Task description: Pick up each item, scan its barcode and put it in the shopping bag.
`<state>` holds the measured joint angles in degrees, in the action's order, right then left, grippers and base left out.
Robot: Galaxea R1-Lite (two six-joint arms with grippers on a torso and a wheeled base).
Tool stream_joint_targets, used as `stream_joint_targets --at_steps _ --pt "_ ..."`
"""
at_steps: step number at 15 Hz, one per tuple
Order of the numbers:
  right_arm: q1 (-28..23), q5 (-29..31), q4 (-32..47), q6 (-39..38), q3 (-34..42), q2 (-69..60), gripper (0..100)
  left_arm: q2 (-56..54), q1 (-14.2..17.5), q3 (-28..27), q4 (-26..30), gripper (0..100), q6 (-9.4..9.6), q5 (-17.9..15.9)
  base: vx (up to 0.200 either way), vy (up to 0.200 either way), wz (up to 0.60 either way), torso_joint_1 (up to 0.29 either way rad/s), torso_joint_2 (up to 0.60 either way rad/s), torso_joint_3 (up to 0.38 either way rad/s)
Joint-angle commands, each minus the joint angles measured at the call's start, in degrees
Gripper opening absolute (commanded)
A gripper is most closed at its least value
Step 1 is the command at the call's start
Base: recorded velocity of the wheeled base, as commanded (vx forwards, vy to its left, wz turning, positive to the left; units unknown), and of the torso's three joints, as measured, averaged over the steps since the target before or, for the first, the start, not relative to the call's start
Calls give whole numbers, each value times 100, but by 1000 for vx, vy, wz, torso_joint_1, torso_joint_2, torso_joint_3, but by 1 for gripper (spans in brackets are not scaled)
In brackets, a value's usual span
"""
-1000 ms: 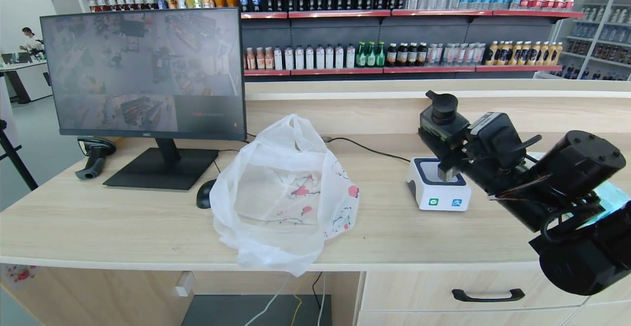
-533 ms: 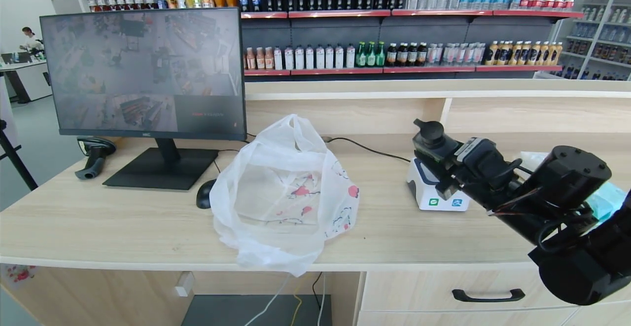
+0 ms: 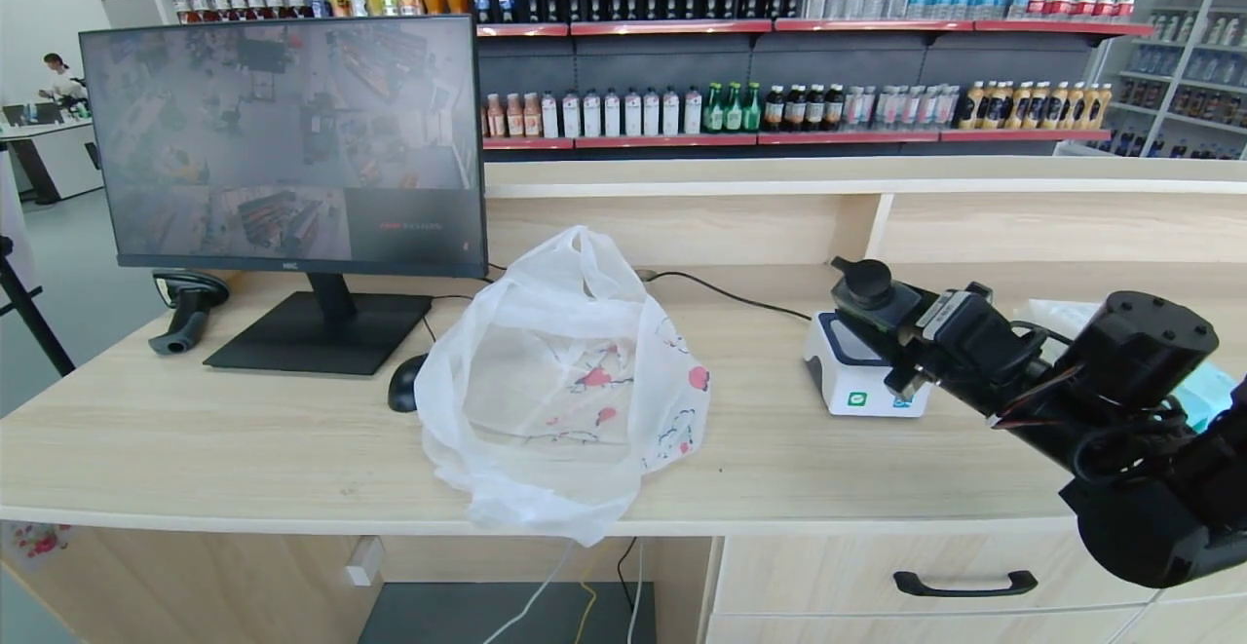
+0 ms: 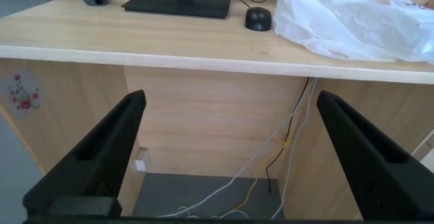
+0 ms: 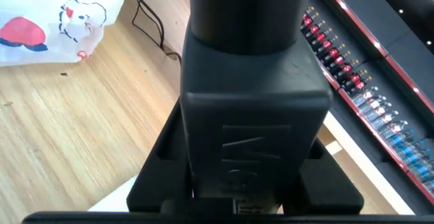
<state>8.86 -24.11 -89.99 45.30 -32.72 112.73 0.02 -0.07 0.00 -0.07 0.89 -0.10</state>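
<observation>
My right gripper (image 3: 898, 340) is shut on a black square bottle (image 3: 870, 295) with a round cap. It holds the bottle tilted just above the white barcode scanner box (image 3: 846, 388) on the counter. In the right wrist view the bottle (image 5: 251, 95) stands between the fingers, cap pointing away. The white shopping bag (image 3: 560, 381) with red prints sits crumpled at the counter's middle, left of the scanner. My left gripper (image 4: 230, 163) hangs open below the counter's front edge, with the bag (image 4: 352, 13) above it.
A monitor (image 3: 283, 137) stands at the back left with a hand-held scanner (image 3: 185, 308) beside it and a black mouse (image 3: 404, 383) near the bag. Teal packets (image 3: 1203, 391) lie at the far right behind my right arm. A raised ledge runs behind the counter.
My right arm has come down with the black bottle from well above the scanner box to just over it, then drifted slightly right. The bag and left gripper have not moved.
</observation>
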Motion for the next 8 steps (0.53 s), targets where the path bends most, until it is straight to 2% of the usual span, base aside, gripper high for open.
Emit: stream_joint_targets --at_steps 1,3,8 --pt "-25 -102 -1 14 -314 232 0 -2 -1 0 -10 100 -1 1 0 0 0 0 0 0" --pt "-34 -331 -1 23 -692 470 0 -2 -1 0 -19 100 -1 1 0 0 0 0 0 0" --pt "-166 -480 -1 31 -833 645 0 -2 -1 0 -37 100 16 1 0 0 0 0 0 0"
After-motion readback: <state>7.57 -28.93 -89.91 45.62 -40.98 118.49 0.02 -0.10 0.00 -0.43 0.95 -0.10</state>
